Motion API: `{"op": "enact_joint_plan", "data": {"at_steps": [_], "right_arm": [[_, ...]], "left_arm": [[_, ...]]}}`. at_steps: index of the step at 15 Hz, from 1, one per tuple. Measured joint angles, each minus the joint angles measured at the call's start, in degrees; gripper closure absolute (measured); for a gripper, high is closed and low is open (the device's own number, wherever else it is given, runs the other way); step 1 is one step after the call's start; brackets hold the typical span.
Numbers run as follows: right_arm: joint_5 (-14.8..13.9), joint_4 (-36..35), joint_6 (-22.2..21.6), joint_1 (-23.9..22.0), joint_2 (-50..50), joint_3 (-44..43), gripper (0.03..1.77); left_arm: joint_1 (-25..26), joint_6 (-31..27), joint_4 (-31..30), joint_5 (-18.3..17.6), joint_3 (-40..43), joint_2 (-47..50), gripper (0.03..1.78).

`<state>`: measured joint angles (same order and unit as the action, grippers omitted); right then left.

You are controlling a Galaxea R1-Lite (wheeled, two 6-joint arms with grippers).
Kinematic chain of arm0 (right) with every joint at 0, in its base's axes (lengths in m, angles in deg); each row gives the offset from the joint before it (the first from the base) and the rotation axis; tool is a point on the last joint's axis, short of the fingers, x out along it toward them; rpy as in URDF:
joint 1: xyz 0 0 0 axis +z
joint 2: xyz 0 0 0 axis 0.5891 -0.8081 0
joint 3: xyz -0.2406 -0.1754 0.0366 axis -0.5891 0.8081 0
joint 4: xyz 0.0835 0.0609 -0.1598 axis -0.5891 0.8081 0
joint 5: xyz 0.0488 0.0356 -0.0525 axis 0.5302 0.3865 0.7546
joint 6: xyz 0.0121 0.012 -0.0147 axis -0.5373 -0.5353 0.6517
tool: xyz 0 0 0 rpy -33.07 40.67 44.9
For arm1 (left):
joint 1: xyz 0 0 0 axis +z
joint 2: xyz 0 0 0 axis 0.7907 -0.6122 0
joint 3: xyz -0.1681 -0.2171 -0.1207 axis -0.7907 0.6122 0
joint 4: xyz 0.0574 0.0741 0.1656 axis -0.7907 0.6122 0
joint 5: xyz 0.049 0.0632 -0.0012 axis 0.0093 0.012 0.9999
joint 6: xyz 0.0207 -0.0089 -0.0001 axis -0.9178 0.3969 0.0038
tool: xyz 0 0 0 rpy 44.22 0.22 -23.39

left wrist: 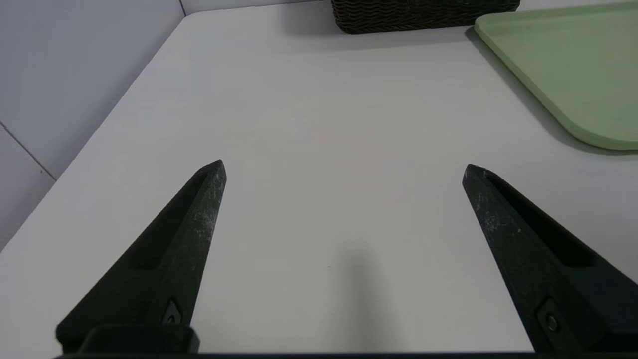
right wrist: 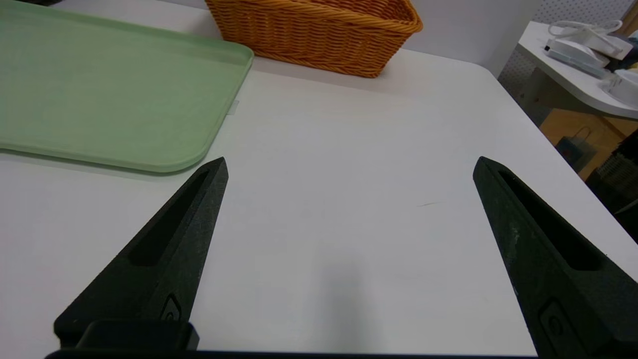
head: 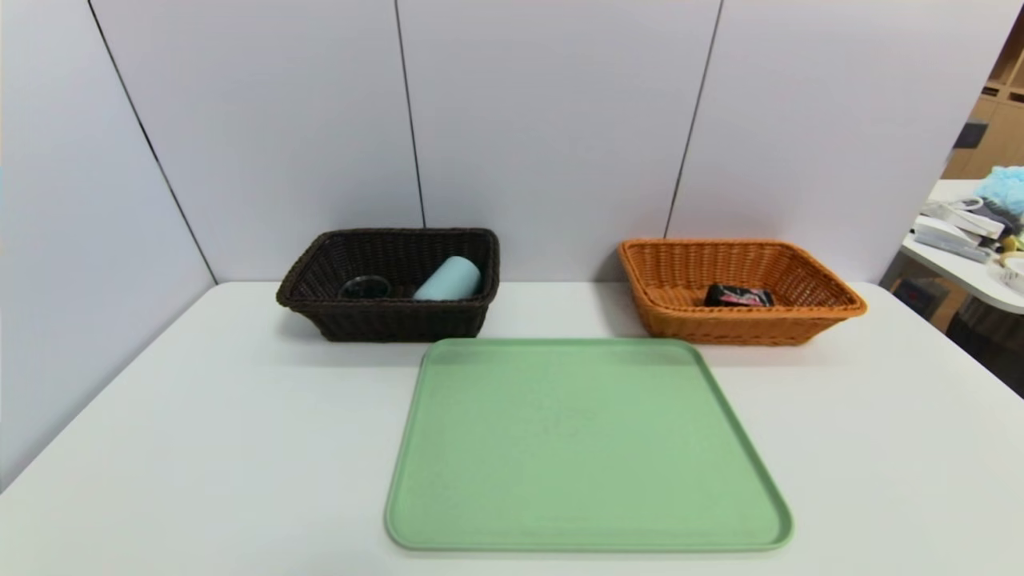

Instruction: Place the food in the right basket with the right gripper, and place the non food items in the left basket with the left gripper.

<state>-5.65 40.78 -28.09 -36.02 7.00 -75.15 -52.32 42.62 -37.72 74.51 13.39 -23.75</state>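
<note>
- Head view: the tumbler (head: 449, 280) and glass cup (head: 365, 286) lay in the left basket (head: 320, 272) at centre-left; the food (head: 738, 296) lay in the right basket (head: 808, 276).
- Left wrist view: the left gripper (left wrist: 344, 172) stood spread wide, holding nothing.
- Right wrist view: the right gripper (right wrist: 350, 167) likewise gaped wide, unladen.

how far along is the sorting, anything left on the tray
Sorting looks done. The blue-grey tumbler lies on its side beside the glass cup in the dark brown basket; the black packet sits in the orange basket. The green tray holds nothing. The left gripper and right gripper are open, holding nothing, over bare table. Nothing visible remains.
</note>
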Motion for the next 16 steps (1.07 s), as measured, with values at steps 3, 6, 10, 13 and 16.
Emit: {"op": "enact_joint_plan", "data": {"at_steps": [3, 6, 10, 13, 16], "right_arm": [[1.73, -0.02, -0.46, 0.0, 0.0, 0.63, 0.1], [2.18, 0.16, -1.46, 0.0, 0.0, 0.93, 0.1], [1.33, 0.13, -6.14, 0.0, 0.0, 1.05, 0.1], [0.5, 0.26, -7.91, 0.0, 0.0, 1.05, 0.1], [0.77, 0.16, -7.74, 0.0, 0.0, 1.04, 0.1]], "left_arm": [[0.0, 2.66, -0.22, 0.41, 0.0, 0.0, 0.12], [-0.06, 4.75, -0.29, 1.41, 0.0, 0.0, 0.12], [-0.11, 6.28, -0.4, 2.38, 0.0, 0.0, 0.12], [-0.11, 7.4, -0.45, 2.79, 0.0, 0.0, 0.12], [-0.11, 7.55, -0.43, 2.88, 0.0, 0.0, 0.12]]}}
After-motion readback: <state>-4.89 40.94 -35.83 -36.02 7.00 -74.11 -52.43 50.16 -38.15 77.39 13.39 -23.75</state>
